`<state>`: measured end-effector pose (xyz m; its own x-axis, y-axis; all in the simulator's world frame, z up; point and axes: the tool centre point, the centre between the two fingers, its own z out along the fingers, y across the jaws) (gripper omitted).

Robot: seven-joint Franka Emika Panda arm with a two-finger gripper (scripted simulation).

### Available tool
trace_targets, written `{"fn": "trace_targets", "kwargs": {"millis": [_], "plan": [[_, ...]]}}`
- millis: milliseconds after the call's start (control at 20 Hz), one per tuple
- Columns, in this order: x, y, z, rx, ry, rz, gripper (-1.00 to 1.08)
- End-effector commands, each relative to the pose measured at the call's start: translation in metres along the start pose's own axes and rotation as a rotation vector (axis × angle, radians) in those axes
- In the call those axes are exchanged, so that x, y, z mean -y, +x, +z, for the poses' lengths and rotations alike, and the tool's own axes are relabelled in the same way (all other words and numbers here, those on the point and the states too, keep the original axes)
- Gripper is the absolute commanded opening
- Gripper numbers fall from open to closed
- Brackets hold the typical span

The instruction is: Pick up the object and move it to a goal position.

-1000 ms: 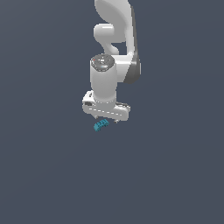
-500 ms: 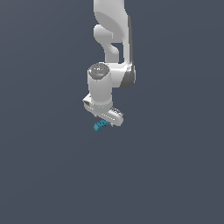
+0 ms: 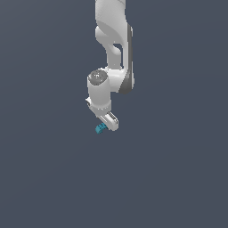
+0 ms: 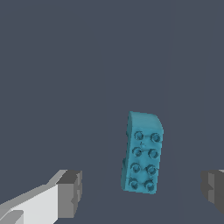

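- Small teal-blue rectangular studded brick (image 4: pixel 142 152): eight round studs in two rows of four, one end slightly rounded.
- Brick lies on the plain dark grey floor (image 3: pixel 178 178), between the fingers, touching neither.
- White robot gripper (image 4: pixel 142 192) spread wide, holding nothing; dark grey fingertip pads (image 4: pixel 70 192).
- Exterior view: brick (image 3: pixel 100 128) just beside the gripper (image 3: pixel 108 127), on that view's left.

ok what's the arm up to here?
A single Panda arm is going for a small teal studded brick on the flat grey floor. The gripper hangs over it with jaws wide open, one finger on each side of the brick and clear gaps to both, so nothing is grasped yet. In the exterior view the brick peeks out just beside the fingertips. No goal marker is visible. Likely next: close on the brick and lift.
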<state>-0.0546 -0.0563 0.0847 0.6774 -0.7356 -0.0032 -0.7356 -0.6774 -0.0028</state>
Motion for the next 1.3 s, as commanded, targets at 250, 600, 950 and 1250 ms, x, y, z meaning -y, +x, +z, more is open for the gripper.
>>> {"fn": "trace_targets", "kwargs": {"millis": [250,600,950,1250], "plan": [[-0.011,-0.002,0.011,-0.003,-0.002,0.105,1.0],[-0.012,-0.002,0.013,-0.003,-0.003,0.114,1.0],[-0.013,-0.002,0.038,-0.003,-0.003,0.117,1.0],[-0.013,-0.002,0.06,-0.003,-0.003,0.119,1.0]]}}
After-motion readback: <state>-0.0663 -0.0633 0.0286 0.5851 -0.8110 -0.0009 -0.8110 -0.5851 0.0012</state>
